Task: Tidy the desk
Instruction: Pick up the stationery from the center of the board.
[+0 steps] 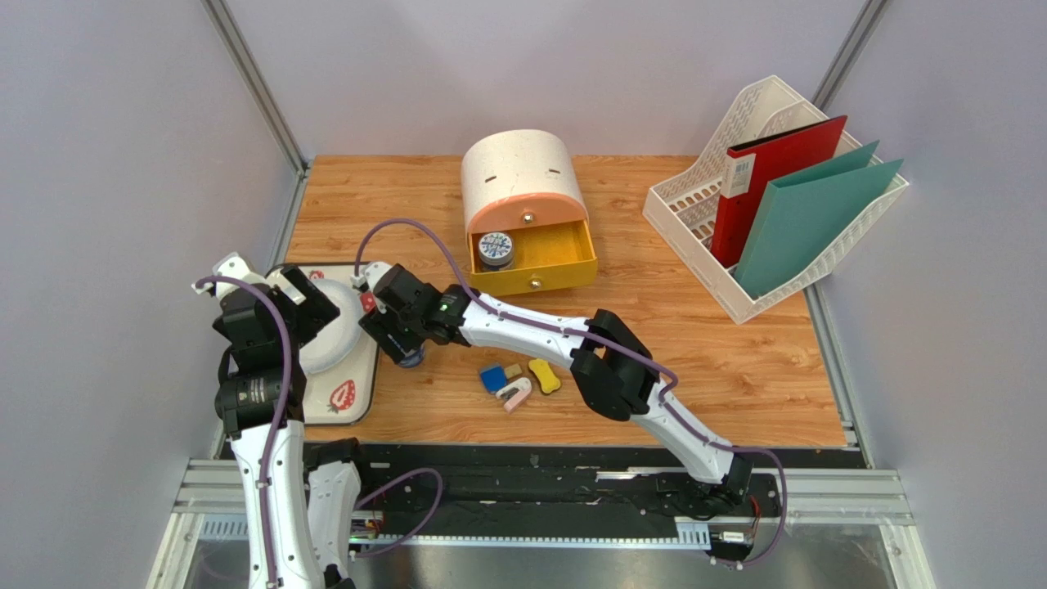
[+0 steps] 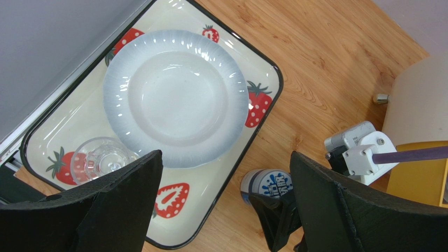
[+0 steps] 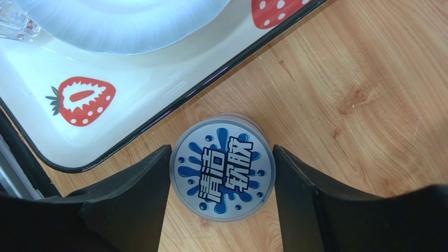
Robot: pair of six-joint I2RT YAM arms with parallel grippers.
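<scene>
Starting at the left, the left gripper (image 2: 226,157) hangs with its jaws spread wide and nothing between them. Directly beneath it sits the strawberry-print tray (image 2: 58,131), holding a white ridged plate (image 2: 176,100) and, by the gripper's left finger, a small clear glass (image 2: 102,157). The tray hugs the desk's left rail (image 1: 293,209), so there's no spare room on that outer side.

Now the right gripper (image 3: 222,152), reaching across beside the left one. Its pads sit against both sides of a round cleaning-gel tub (image 3: 222,170), which stands upright on the wood, lid up. The tray's black rim runs just ahead of those fingertips, near the tub but not touching it.

The desk (image 1: 688,344) lies under both arms, long axis running left to right in the top view, its grain along that line. Behind the right wrist, toward its elbow, there's a cluster of small coloured pieces (image 1: 520,383). Off to the gripper's right, the arched drawer box (image 1: 522,184) has its yellow drawer (image 1: 559,258) pulled open, with a second tub (image 1: 495,249) inside. Bare wood stretches on to the white file rack (image 1: 701,227) at the far right edge, holding a red folder (image 1: 774,184) and a teal folder (image 1: 811,221).
</scene>
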